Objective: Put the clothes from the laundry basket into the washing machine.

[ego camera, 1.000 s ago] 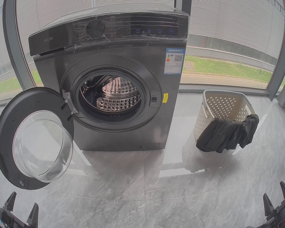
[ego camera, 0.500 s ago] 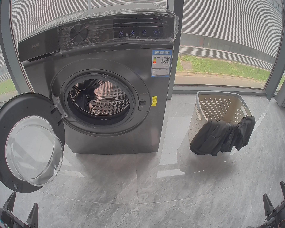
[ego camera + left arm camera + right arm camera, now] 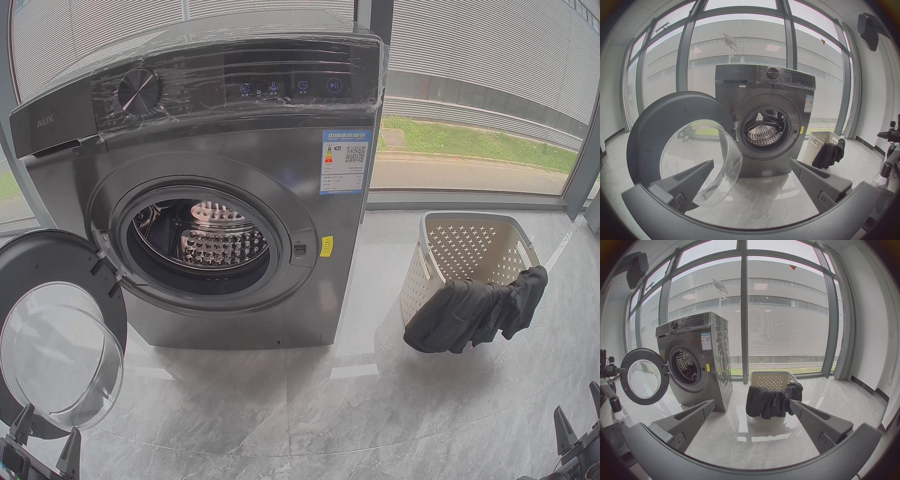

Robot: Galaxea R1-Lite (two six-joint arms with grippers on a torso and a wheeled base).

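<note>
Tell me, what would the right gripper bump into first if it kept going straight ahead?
Probably the dark clothes draped over the laundry basket's front rim. The right gripper, open, points at them across bare floor. Depth is hard to judge.

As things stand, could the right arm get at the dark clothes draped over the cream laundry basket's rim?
Probably not yet: the open right gripper sits well short of the dark clothes, though only bare grey floor lies between.

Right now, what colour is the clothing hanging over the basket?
Black: the clothing draped over the cream laundry basket shows best in the head view.
</note>
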